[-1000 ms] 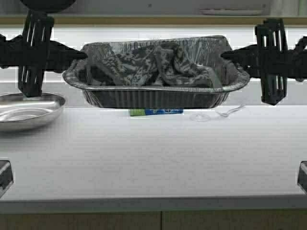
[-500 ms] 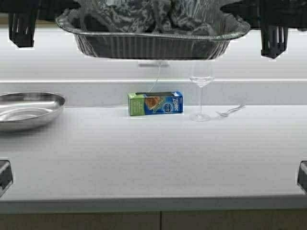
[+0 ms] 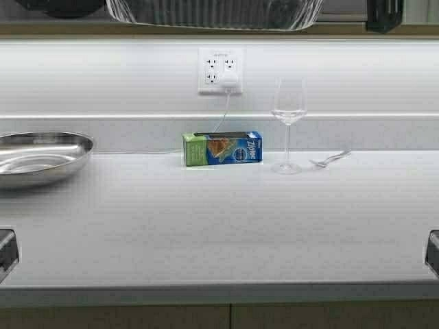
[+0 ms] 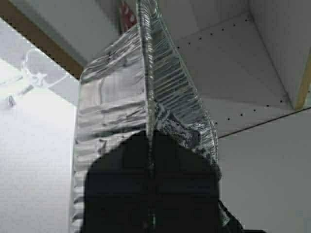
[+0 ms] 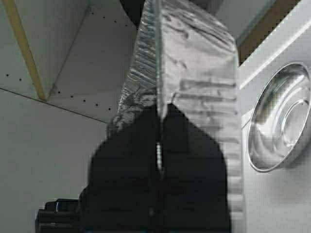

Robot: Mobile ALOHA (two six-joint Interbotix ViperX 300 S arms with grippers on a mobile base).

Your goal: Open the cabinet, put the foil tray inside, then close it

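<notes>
The foil tray (image 3: 212, 12) hangs high above the counter; only its ribbed underside shows at the top edge of the high view. My left gripper (image 4: 150, 145) is shut on the rolled rim of one short end, and my right gripper (image 5: 158, 121) is shut on the rim of the opposite end. Both wrist views show the tray (image 4: 160, 87) level with the cabinet (image 4: 233, 63), whose doors stand open, showing white inner walls with rows of shelf-pin holes (image 5: 73, 58). The cabinet's open doors show in the wrist views.
On the white counter (image 3: 219, 226) stand a round steel bowl (image 3: 38, 156) at the left, a Ziploc box (image 3: 222, 148), a wine glass (image 3: 287, 116) and a fork (image 3: 330, 159) by the backsplash. A wall outlet (image 3: 219, 70) with a plugged cord sits above the box.
Both arms have lifted the tray straight up, from well above the counter to the top edge of the high view. The box, glass and outlet behind it have come into sight.
</notes>
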